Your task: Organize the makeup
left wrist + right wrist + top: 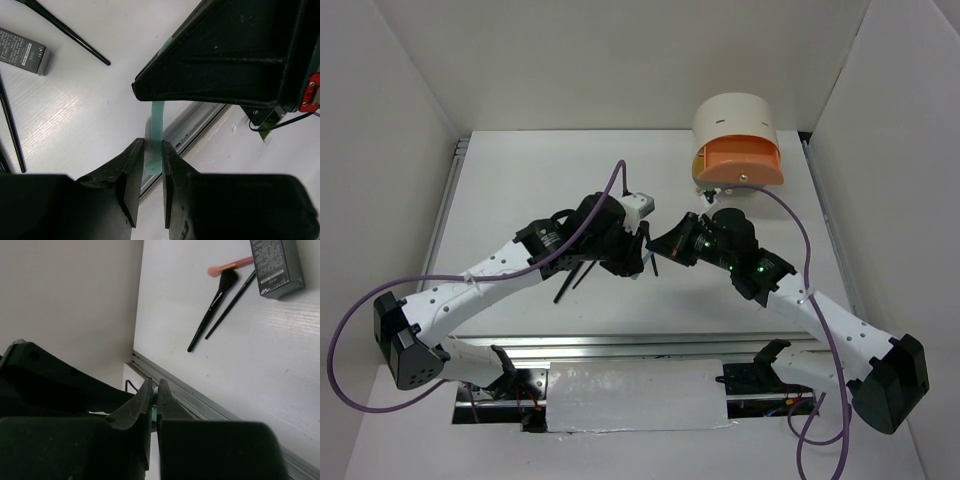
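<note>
The mint-green stick (pixel 157 125) is held above the middle of the tabletop (pixel 520 180), clenched by both left gripper (pixel 151 147) and right gripper (pixel 154 390); a handover is judged, so next the left grip should be released.

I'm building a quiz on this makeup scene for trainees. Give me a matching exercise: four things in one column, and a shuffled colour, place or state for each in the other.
Things
1. mint-green stick
2. dark grey box
3. drawer front on the cream box
4. coral-pink brush

States
a. orange
b. lying with its bristles beside the head of a black brush
c. pinched by the left gripper and the right gripper
d. lying flat, small print facing up

Pairs: 1-c, 2-d, 3-a, 4-b
</note>
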Controlling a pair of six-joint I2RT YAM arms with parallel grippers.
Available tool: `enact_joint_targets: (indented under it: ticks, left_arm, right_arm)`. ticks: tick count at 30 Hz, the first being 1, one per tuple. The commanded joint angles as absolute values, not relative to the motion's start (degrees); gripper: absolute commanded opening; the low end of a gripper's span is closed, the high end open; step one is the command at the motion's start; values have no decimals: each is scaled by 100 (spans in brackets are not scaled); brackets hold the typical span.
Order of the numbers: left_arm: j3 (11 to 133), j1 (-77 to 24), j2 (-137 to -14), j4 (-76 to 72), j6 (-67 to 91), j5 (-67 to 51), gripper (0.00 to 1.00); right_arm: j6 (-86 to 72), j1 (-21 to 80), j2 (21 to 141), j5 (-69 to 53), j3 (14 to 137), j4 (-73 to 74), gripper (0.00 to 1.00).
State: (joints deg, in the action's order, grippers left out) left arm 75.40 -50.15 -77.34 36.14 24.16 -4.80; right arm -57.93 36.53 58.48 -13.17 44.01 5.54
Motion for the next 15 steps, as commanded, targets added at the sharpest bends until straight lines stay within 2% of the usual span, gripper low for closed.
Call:
enact_joint_targets:
  ticks: [1, 3, 5, 6, 7, 8, 12, 15]
  left_arm:
    - [7612, -5054, -7497, 3331, 2487, -563, 33]
    - [7568, -5054, -7453, 3314, 2496, -545, 35]
    - [7559, -5054, -7436, 3305, 2505, -492, 49]
    - [7567, -5054, -7427, 3313, 2522, -449, 60]
    - [7602, -5054, -7427, 3348, 2575, -387, 93]
    - [7637, -5054, -7409, 3357, 2593, -256, 100]
    - [7996, -5054, -7348, 3568, 2707, 8, 99]
    - [8357, -5054, -7225, 3963, 2856, 710, 99]
  right_arm:
    - [-5722, 3700, 5854, -1301, 4676, 334, 0]
    - [-5713, 3709, 5845, -1301, 4711, 334, 0]
    - [-5687, 3709, 5827, -1240, 4737, 369, 0]
    - [-5678, 3700, 5827, -1213, 4763, 387, 0]
    - [-5669, 3700, 5827, -1152, 4798, 439, 0]
    - [-5643, 3700, 5827, -1012, 4860, 526, 0]
    - [-5528, 3586, 5845, -494, 5255, 957, 0]
    - [-5546, 3263, 5853, -107, 5615, 1344, 0]
